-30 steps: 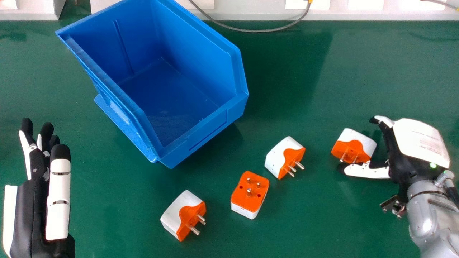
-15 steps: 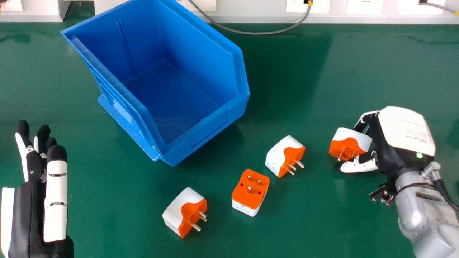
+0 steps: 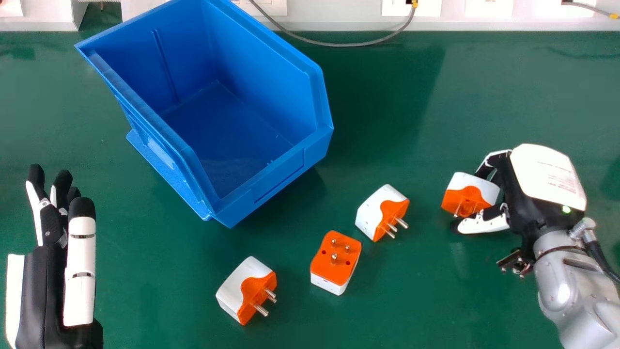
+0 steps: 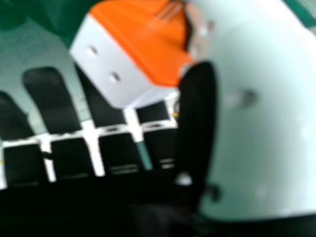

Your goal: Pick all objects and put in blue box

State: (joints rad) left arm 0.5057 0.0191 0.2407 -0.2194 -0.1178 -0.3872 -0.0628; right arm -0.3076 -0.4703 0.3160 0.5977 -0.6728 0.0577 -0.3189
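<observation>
My right hand (image 3: 537,179) is at the right in the head view, its fingers and thumb curled round a white and orange plug adapter (image 3: 469,195). In the right hand view that adapter (image 4: 133,54) lies between the fingers and thumb of my right hand (image 4: 197,128). Three similar adapters rest on the green table: one (image 3: 380,213) right of centre, one (image 3: 335,264) with its pins up, and one (image 3: 244,291) nearer the front. The blue box (image 3: 286,177) stands behind them, empty inside. My left hand (image 3: 46,271) is open at the left edge, holding nothing.
The green table (image 3: 411,300) extends round everything. Along its back edge runs a white strip (image 3: 339,22) with sockets, and a grey cable (image 3: 358,44) loops from it onto the table behind the blue box.
My right hand has moved left and its fingers have closed round the adapter, which has shifted slightly left. The left hand stays open at its place.
</observation>
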